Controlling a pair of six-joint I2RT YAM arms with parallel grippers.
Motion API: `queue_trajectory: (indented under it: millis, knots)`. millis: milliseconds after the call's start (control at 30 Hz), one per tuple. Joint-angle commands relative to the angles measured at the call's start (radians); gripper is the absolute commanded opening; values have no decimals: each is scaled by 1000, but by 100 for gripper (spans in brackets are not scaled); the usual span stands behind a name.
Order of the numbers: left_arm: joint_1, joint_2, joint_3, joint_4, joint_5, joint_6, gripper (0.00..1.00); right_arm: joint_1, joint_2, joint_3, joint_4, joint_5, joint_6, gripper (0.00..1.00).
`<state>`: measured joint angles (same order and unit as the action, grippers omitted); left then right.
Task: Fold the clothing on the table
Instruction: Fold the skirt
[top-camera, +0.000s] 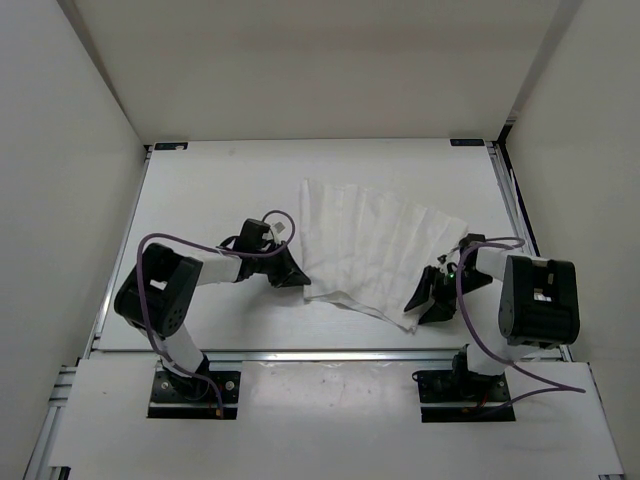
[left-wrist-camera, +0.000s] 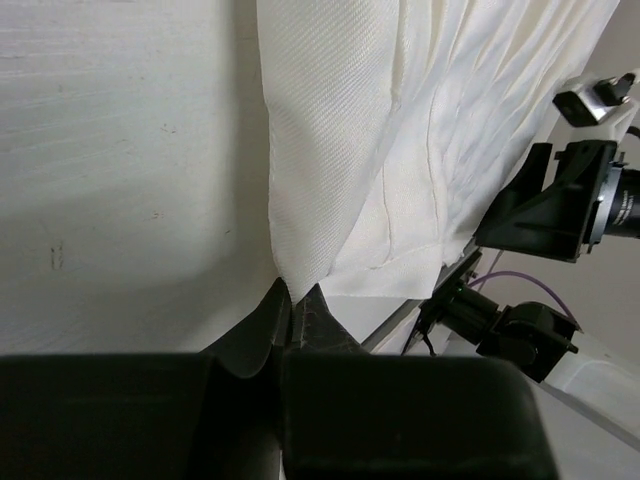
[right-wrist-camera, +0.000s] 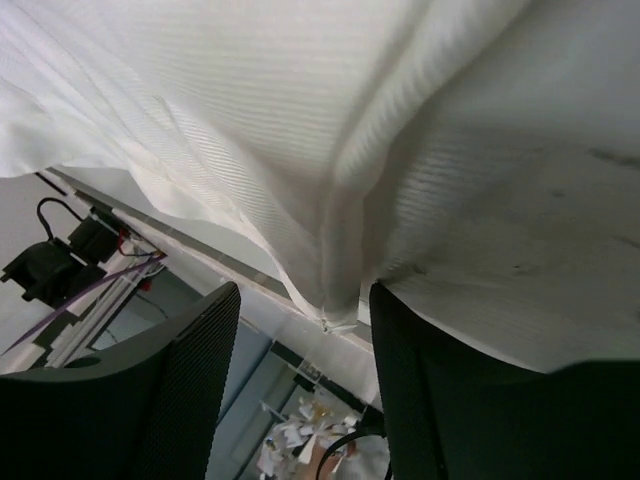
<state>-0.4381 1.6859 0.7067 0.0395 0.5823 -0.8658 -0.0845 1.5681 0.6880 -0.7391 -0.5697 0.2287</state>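
Status from us:

- The clothing (top-camera: 375, 250) is on the desk (top-camera: 220, 190), right of centre. It lies mostly flat and spread out, skewed to the desk edges, with long parallel creases running across it. Its near edge sits just short of the metal rail (top-camera: 330, 353).
- The left end effector (left-wrist-camera: 297, 298) is at the garment's near-left corner. In the left wrist view we see the fingers pressed together with the tip of that corner pinched between them, so we call it clamped on the clothing. From the pinch the fabric's left edge runs straight away, and the weave and a hem seam show clearly.
- The right end effector (right-wrist-camera: 303, 295) is at the near-right corner. Its jaws are apart and straddle the corner. In the right wrist view the fabric point with its hem hangs in the gap between the two fingers (right-wrist-camera: 190, 380). We can't tell whether either pad touches the cloth. The fabric there is bunched into a ridge leading up from the corner.
- The two arms are on opposite sides of the garment, both low over the desk. The right arm's black wrist shows at the right edge of the left wrist view.
- White walls (top-camera: 60, 200) enclose the desk on three sides.
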Motion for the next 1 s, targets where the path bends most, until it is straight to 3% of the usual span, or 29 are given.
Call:
queue_trajectory:
  millis: [0,100,167,267,400,567,700,967]
  knots:
    - [9,-46,-18,30,8,-4,0,11,-14,-25,47,-4,49,58]
    - [6,-43,-19,28,8,-6,0,0,7,-22,83,13,69,47]
    - [4,-45,-30,39,7,-13,0,2,30,-5,102,11,58,35]
    - [4,-40,-39,51,19,-18,0,8,52,39,96,48,38,0]
    - [9,-58,-42,49,17,-24,0,-40,21,93,57,59,-3,0]
    - [45,-172,-85,33,50,-44,0,-80,-80,111,-23,24,-187,0]
    - [93,-282,-133,22,80,-67,0,-162,-160,117,-103,-94,-271,0]
    - [121,-460,-170,49,197,-191,0,-205,-261,197,-212,-217,-364,1]
